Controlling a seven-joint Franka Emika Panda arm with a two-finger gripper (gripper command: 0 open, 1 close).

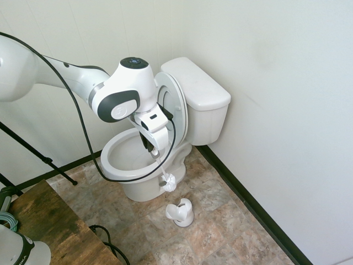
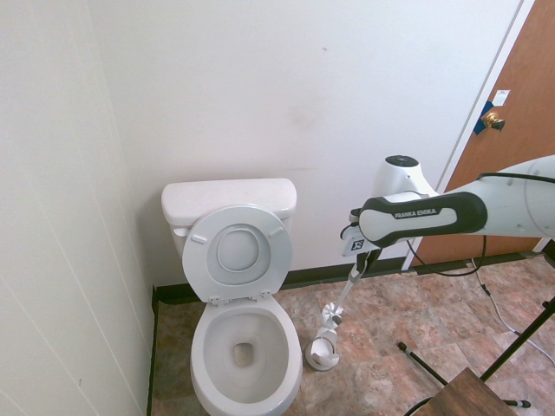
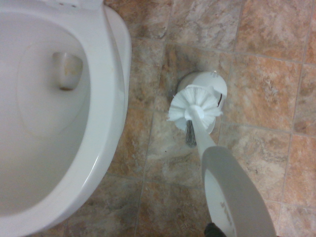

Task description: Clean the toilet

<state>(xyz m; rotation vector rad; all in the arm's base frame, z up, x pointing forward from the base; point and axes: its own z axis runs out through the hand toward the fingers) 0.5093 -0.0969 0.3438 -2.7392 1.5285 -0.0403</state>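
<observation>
Bright, even daylight; wrist view soft.

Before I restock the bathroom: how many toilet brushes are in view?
1. The toilet brush hangs from the shut tool, bristles down, just above its holder on the floor beside the toilet. None other shows; behind the toilet is hidden.

The white arm reaches out level, its wrist bent so the gripper (image 1: 154,148) points straight down, clamped tight around a brush handle (image 2: 354,279).
</observation>
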